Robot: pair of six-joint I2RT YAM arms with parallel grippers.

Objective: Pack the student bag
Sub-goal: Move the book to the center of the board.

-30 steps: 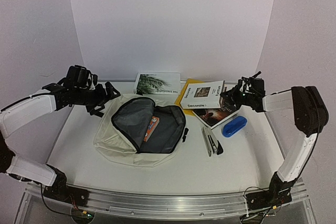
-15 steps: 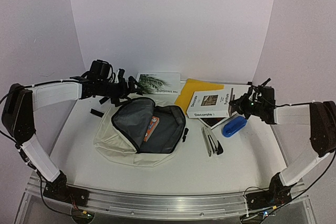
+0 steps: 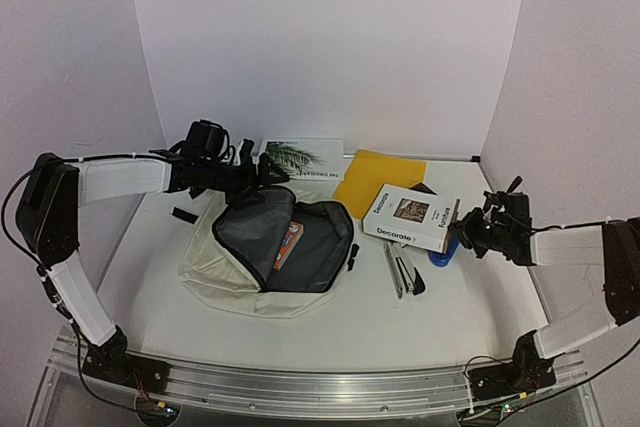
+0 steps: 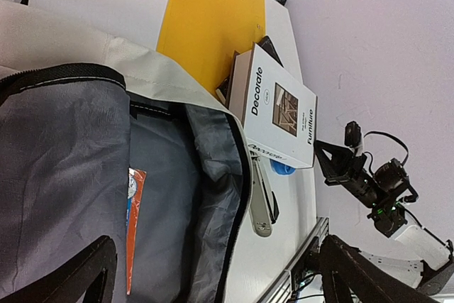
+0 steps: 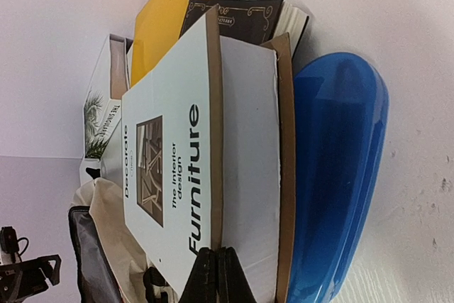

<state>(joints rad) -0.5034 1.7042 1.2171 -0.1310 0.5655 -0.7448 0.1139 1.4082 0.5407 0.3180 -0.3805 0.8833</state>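
Note:
The student bag (image 3: 225, 269) lies unzipped mid-table, its grey lining (image 4: 71, 175) showing. An orange packet (image 3: 288, 244) (image 4: 134, 225) lies inside. My left gripper (image 3: 265, 169) (image 4: 220, 285) hovers open over the bag's rear rim with nothing between its fingers. To the right of the bag my right gripper (image 3: 453, 232) (image 5: 216, 274) is shut on the edge of a white "Decorate Furniture" book (image 3: 408, 215) (image 5: 170, 154) (image 4: 280, 108). The book is held tilted above the table.
A blue case (image 5: 340, 175) (image 3: 441, 252) lies right under the held book. A stapler (image 3: 403, 273) (image 4: 261, 204) sits beside the bag. A yellow folder (image 3: 378, 175) (image 4: 213, 26), a dark book (image 5: 234, 15) and a palm-cover book (image 3: 300, 157) lie at the back.
My right gripper has carried the white book off the stack, forward and to the right. My left arm has swung right, from beside the bag to over its rear rim.

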